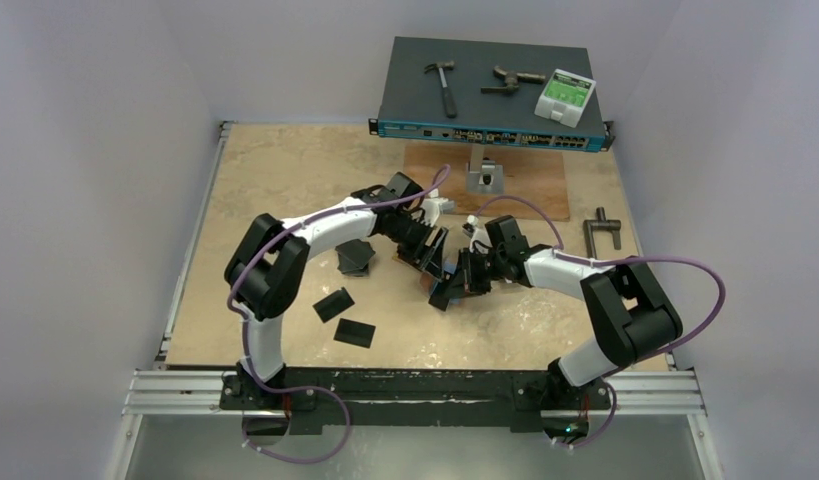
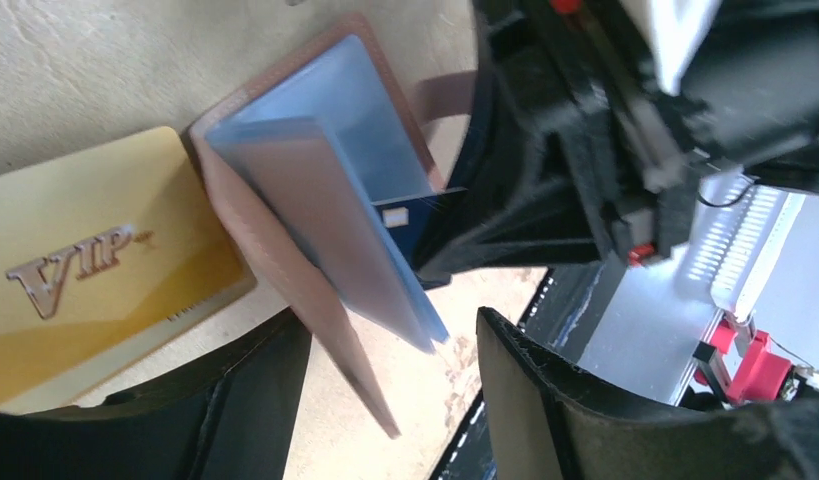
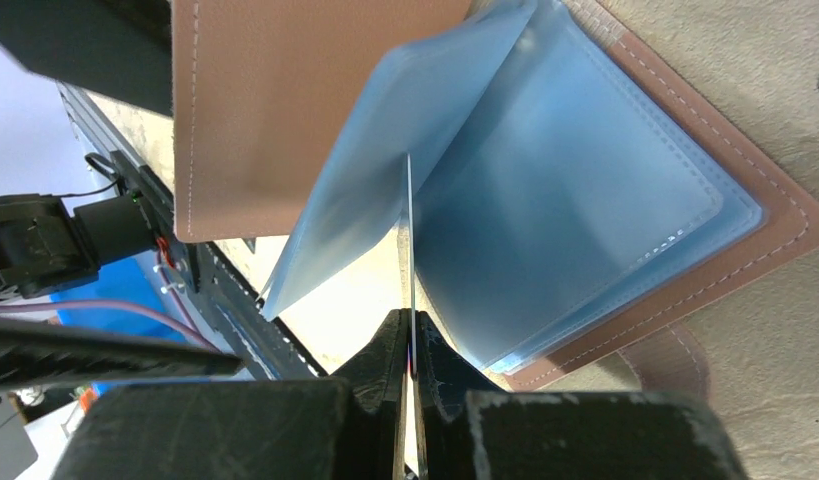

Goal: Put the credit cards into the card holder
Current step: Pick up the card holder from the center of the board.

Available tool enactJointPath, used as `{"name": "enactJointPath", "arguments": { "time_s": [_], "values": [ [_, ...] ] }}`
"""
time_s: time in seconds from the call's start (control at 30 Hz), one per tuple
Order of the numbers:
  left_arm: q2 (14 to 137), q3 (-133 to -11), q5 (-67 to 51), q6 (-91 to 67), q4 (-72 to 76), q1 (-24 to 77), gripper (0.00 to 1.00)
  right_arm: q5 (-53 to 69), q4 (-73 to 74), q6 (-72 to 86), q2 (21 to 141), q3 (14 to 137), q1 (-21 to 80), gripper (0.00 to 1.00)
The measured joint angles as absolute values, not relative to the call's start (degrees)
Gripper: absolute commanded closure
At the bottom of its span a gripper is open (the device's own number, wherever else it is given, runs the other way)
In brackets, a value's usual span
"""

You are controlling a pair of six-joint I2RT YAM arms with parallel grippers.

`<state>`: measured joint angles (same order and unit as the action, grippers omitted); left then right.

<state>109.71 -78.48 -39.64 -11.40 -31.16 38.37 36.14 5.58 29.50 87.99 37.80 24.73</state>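
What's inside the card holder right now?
The card holder is open, its blue sleeves fanned. The right gripper holds a dark card edge-on between two sleeves. Visible sleeves look empty; a raised leaf hides the card's depth.

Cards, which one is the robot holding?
The thin dark card pinched in the right gripper, poking into the card holder. The gold VIP card lies flat.

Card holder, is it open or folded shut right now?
Open: the card holder has its pink cover lifted and its blue sleeves fanned apart.
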Motion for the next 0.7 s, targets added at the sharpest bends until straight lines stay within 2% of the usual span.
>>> {"name": "enactJointPath", "arguments": {
  "time_s": [0.3,0.43,0.6,0.7],
  "values": [
    [115.1,-81.0,-36.2,-11.4,-31.2,38.4,0.46,36.0,5.5,29.3,88.0,38.4,24.7,1.00],
    [115.3,-81.5,-34.8,-11.4,-31.2,38.4,0.52,36.0,5.5,29.3,88.1,38.5,24.7,1.00],
    [115.3,-81.5,-34.1,-11.4,-31.7,38.4,0.53,36.1,5.5,29.3,88.1,38.5,24.7,1.00],
    [115.2,-81.5,-34.0,-11.6,-32.2,38.4,0.63,36.1,5.4,29.3,88.1,38.5,24.7,1.00]
  ]
}}
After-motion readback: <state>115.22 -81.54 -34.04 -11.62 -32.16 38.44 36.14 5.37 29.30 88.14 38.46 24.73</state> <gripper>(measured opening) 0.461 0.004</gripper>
